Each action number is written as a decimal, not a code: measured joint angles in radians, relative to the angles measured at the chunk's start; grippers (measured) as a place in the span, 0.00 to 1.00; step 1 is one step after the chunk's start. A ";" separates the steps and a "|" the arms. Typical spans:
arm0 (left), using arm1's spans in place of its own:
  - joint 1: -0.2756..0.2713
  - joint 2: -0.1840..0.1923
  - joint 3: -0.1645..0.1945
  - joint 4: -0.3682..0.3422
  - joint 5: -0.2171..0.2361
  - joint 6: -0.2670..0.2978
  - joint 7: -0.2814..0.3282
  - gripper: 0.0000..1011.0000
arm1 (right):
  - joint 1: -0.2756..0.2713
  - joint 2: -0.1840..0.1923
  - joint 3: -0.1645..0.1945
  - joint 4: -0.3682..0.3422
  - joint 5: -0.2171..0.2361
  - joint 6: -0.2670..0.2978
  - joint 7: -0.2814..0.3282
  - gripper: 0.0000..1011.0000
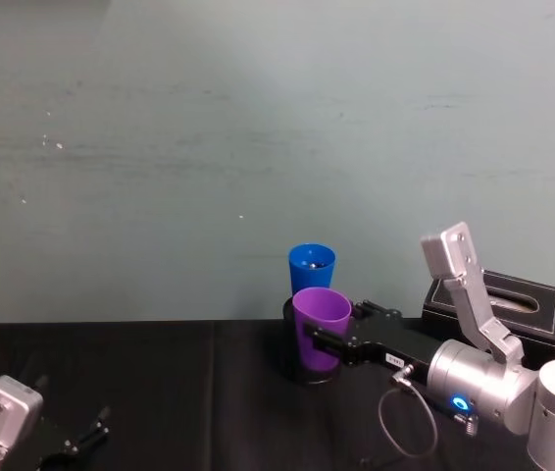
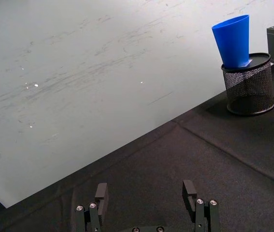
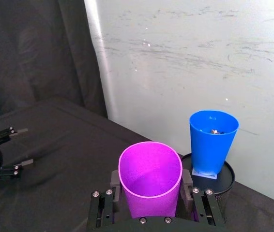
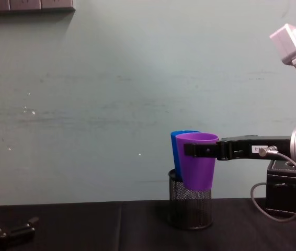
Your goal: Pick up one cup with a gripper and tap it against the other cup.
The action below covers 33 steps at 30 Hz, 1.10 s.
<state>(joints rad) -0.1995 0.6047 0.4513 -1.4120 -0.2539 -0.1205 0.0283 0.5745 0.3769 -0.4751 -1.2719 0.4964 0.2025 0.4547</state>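
My right gripper is shut on the purple cup, one finger on each side of its wall just below the rim. It holds the cup upright, off the black cloth. Just behind it the blue cup stands on top of an upturned black mesh pen holder. In the right wrist view a small gap separates the purple cup from the blue cup. From the chest, the purple cup overlaps the blue one. My left gripper rests open and empty at the near left.
A black box sits at the back right, behind my right arm. A grey cable loops under the right wrist. Black cloth covers the table, and a pale wall stands close behind the cups.
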 joint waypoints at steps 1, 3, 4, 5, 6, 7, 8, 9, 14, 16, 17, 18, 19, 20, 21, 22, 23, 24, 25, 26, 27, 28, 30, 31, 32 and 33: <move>0.000 0.000 0.000 0.000 0.000 0.000 0.000 0.99 | 0.002 -0.002 0.000 0.004 -0.001 0.000 0.000 0.72; 0.000 0.000 0.000 0.000 0.000 0.000 0.000 0.99 | 0.006 -0.006 0.001 0.010 -0.002 -0.001 0.000 0.72; 0.000 0.000 0.000 0.000 0.000 0.000 0.000 0.99 | 0.008 -0.008 0.001 0.015 -0.005 -0.001 0.000 0.72; 0.000 0.000 0.000 0.000 0.000 0.000 0.000 0.99 | 0.009 -0.009 0.002 0.016 -0.006 -0.001 0.000 0.72; 0.000 0.000 0.000 0.000 0.000 0.000 0.000 0.99 | 0.010 -0.011 0.002 0.018 -0.008 -0.001 0.000 0.72; 0.000 0.000 0.000 0.000 0.000 0.000 0.000 0.99 | 0.011 -0.011 0.002 0.019 -0.008 -0.001 0.000 0.72; 0.000 0.000 0.000 0.000 0.000 0.000 0.000 0.99 | 0.011 -0.011 0.002 0.019 -0.008 -0.001 0.000 0.72; 0.000 0.000 0.000 0.000 0.000 0.000 0.000 0.99 | 0.011 -0.011 0.002 0.019 -0.008 -0.001 0.000 0.72; 0.000 0.000 0.000 0.000 0.000 0.000 0.000 0.99 | 0.011 -0.011 0.003 0.019 -0.008 -0.001 0.000 0.72; 0.000 0.000 0.000 0.000 0.000 0.000 0.000 0.99 | 0.011 -0.011 0.003 0.019 -0.008 -0.001 0.000 0.72; 0.000 0.000 0.000 0.000 0.000 0.000 0.000 0.99 | 0.011 -0.011 0.003 0.019 -0.008 -0.001 0.000 0.72; 0.000 0.000 0.000 0.000 0.000 0.000 0.000 0.99 | 0.011 -0.011 0.003 0.019 -0.008 -0.001 0.000 0.72; 0.000 0.000 0.000 0.000 0.000 0.000 0.000 0.99 | 0.011 -0.011 0.003 0.019 -0.008 -0.001 0.001 0.72; 0.000 0.000 0.000 0.000 0.000 0.000 0.000 0.99 | 0.011 -0.011 0.003 0.019 -0.008 -0.001 0.001 0.72; 0.000 0.000 0.000 0.000 0.000 0.000 0.000 0.99 | 0.011 -0.011 0.003 0.019 -0.008 -0.001 0.001 0.72; 0.000 0.000 0.000 0.000 0.000 0.000 0.000 0.99 | 0.011 -0.011 0.003 0.019 -0.008 -0.001 0.001 0.72; 0.000 0.000 0.000 0.000 0.000 0.000 0.000 0.99 | 0.011 -0.011 0.003 0.019 -0.008 -0.001 0.001 0.72; 0.000 0.000 0.000 0.000 0.000 0.000 0.000 0.99 | 0.011 -0.011 0.003 0.019 -0.008 -0.001 0.001 0.72; 0.000 0.000 0.000 0.000 0.000 0.000 0.000 0.99 | 0.011 -0.011 0.003 0.019 -0.008 -0.001 0.001 0.72; 0.000 0.000 0.000 0.000 0.000 0.000 0.000 0.99 | 0.011 -0.011 0.003 0.018 -0.008 -0.001 0.001 0.72; 0.000 0.000 0.000 0.000 0.000 0.000 0.000 0.99 | 0.011 -0.010 0.003 0.018 -0.007 -0.001 0.001 0.72; 0.000 0.000 0.000 0.000 0.000 0.000 0.000 0.99 | 0.010 -0.011 0.003 0.018 -0.007 -0.001 0.001 0.72; 0.000 0.000 0.000 0.000 0.000 0.000 0.000 0.99 | 0.010 -0.010 0.003 0.018 -0.007 -0.001 0.001 0.72; 0.000 0.000 0.000 0.000 0.000 0.000 0.000 0.99 | 0.010 -0.010 0.003 0.018 -0.007 -0.001 0.001 0.72; 0.000 0.000 0.000 0.000 0.000 0.000 0.000 0.99 | 0.010 -0.010 0.003 0.018 -0.007 -0.001 0.001 0.72; 0.000 0.000 0.000 0.000 0.000 0.000 0.000 0.99 | 0.010 -0.010 0.003 0.018 -0.007 -0.001 0.001 0.72</move>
<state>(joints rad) -0.1995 0.6047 0.4514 -1.4119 -0.2539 -0.1205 0.0283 0.5846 0.3665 -0.4723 -1.2539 0.4894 0.2016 0.4561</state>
